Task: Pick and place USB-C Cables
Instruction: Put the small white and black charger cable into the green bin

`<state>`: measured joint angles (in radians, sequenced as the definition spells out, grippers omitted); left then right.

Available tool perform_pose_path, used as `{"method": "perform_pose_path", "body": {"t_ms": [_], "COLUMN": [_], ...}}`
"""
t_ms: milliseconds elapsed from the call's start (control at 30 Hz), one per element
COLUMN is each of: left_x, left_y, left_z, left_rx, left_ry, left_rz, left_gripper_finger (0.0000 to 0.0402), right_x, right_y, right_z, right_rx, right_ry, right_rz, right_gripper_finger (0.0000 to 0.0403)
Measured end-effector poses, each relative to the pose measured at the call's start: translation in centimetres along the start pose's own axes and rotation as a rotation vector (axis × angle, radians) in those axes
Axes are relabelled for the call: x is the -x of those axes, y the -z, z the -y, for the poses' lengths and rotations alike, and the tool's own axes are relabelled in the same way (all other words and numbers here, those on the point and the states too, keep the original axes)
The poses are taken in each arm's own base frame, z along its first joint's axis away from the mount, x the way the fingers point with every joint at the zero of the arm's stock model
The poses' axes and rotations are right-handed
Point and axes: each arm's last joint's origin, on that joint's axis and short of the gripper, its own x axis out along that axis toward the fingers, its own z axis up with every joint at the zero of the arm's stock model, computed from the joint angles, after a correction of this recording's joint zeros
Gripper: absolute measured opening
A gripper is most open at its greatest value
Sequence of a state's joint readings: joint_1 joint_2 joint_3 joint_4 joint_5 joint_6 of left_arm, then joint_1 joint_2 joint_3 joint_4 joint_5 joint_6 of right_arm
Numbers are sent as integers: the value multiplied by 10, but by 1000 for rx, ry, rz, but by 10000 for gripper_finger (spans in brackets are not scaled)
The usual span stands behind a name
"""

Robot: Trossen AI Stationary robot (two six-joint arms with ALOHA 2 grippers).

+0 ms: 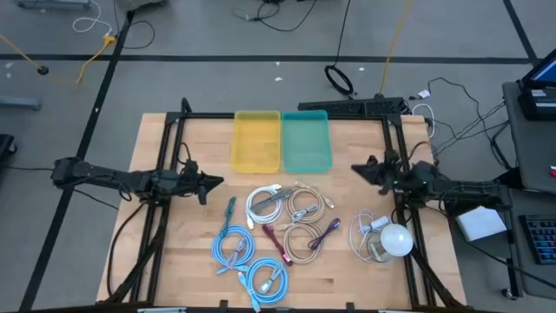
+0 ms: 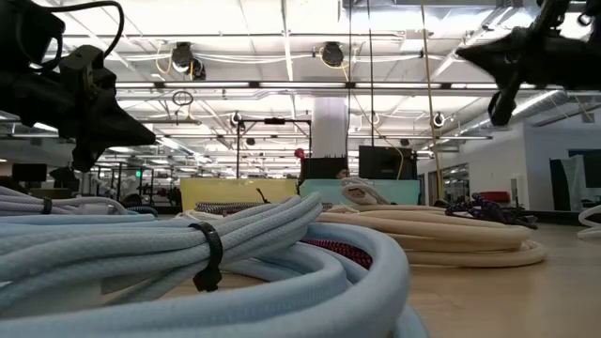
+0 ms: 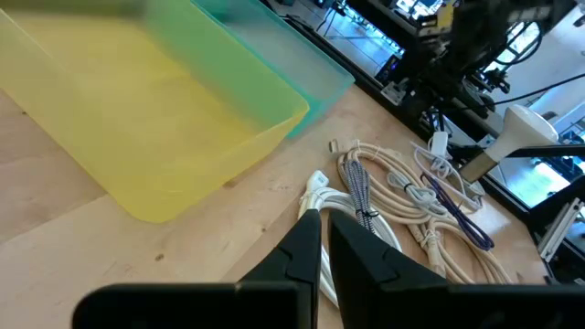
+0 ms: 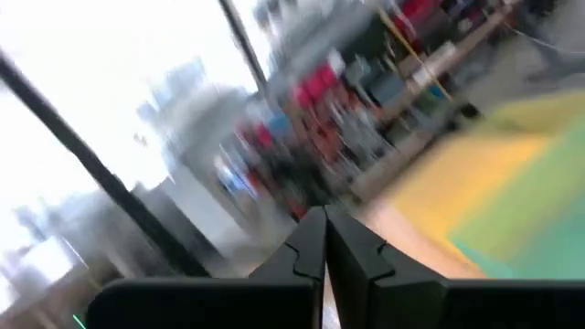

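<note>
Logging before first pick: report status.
Left gripper and right gripper shut, empty, above table. USB-C cables all on table, none binned. Bulb cord lies beside them.

Legible text, labels, brands, numbers, signs: none found in any view.

- Yellow bin point(image 1: 256, 141) and teal bin point(image 1: 306, 141), at the table's far edge: plain walls, no marking visible.
- USB-C Cables point(image 1: 269, 233), on the table's middle and near part: no printing or tag can be read; the black tie on the light blue coil is unmarked.
- Room behind the table, low view: a small green lit sign point(image 2: 139, 173) at the left, too small to read.
- Right wrist view: too blurred to read anything.
</note>
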<state>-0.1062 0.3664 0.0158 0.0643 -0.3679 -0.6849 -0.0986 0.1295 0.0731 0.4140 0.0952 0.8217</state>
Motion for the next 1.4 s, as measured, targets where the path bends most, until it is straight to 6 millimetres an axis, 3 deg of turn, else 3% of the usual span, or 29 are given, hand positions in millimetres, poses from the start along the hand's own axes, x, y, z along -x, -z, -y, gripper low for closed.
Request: {"method": "perform_pose_path", "body": {"t_ms": [133, 200, 267, 367, 433, 533, 600, 667, 767, 900, 1133, 1200, 1300, 1400], "left_x": [0, 0, 0, 0, 0, 0, 0, 0, 0, 0, 0, 1, 8, 18], "left_y": [0, 0, 0, 0, 0, 0, 0, 0, 0, -1, -10, -18, -39, -60], "left_z": [0, 0, 0, 0, 0, 0, 0, 0, 0, 1, 4, 7, 14, 19], "left_rx": [0, 0, 0, 0, 0, 0, 0, 0, 0, 10, 44, 207, 624, 749], "left_ry": [0, 0, 0, 0, 0, 0, 0, 0, 0, 14, -12, -20, 100, 173], "left_rz": [0, 0, 0, 0, 0, 0, 0, 0, 1, 20, 154, 262, 510, 714], "left_gripper_finger": [26, 26, 26, 26, 26, 26, 26, 26, 26, 26, 26, 26, 26, 26], "right_x": [1, 4, 4, 0, -9, -33, -48, -64, -85, -117, -174, -186, -194, -196], "right_y": [-16, -28, -40, -71, -94, -116, -126, -132, -129, -113, -89, -87, -85, -83], "right_z": [-9, -16, -25, -60, -89, -126, -141, -148, -146, -131, -109, -106, -105, -102], "right_rx": [-366, -461, -425, -217, -22, 373, 561, 630, 659, 556, 310, 259, 228, 246], "right_ry": [-41, -104, -142, -245, -282, -234, -141, -31, 79, 148, 50, -26, -122, -155], "right_rz": [277, 452, 561, 637, 587, 281, 42, -142, -338, -429, -220, -125, -14, 32], "right_gripper_finger": [5, 8, 10, 15, 18, 27, 35, 46, 67, 99, 134, 137, 136, 133]}}
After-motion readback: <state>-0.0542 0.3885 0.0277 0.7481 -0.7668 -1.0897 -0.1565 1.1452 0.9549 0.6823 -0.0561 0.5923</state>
